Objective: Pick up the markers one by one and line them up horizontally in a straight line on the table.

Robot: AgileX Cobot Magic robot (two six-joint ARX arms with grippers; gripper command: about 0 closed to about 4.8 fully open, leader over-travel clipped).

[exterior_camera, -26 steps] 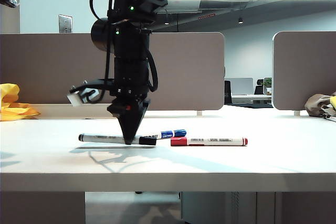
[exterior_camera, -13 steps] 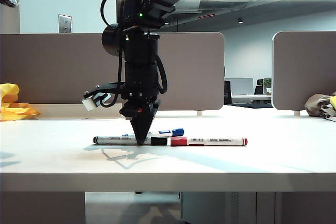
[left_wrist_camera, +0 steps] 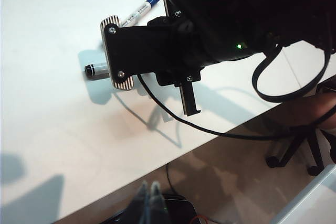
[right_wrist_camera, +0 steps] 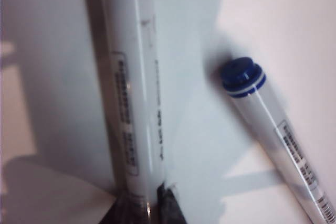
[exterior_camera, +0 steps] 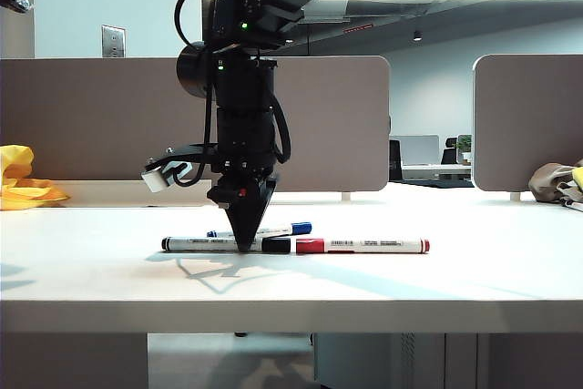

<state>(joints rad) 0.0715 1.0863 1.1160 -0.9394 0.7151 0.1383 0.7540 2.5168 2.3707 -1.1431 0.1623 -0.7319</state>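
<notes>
White surface (exterior_camera: 109, 289), thick front edge nearest the exterior camera. Landmark: black-capped marker (exterior_camera: 225, 244), lying flat on the surface. Right gripper (exterior_camera: 246, 245) comes straight down onto its barrel, tips at mid-length, so that part of the barrel is hidden. Right wrist view: two dark tips (right_wrist_camera: 168, 203) at the frame edge flank the barrel, jaws narrowly spread around it; whether they press it can't be told, blurred and cut off. Red-capped marker (exterior_camera: 363, 245) lies end to end with the black-capped one, caps meeting, same line. Blue-capped marker (exterior_camera: 264, 230) just behind the black-capped one, slightly angled, its middle hidden by the gripper; in the right wrist view only its blue end (right_wrist_camera: 241, 77) and part of the barrel show. Left gripper (left_wrist_camera: 148, 203) is off the surface past its front edge, well apart from the black-capped marker, only blurry fingertips visible, jaws pressed together, nothing between them. Behind: grey divider panels (exterior_camera: 91, 116), yellow cloth (exterior_camera: 23, 179) far left, partly cut off.
</notes>
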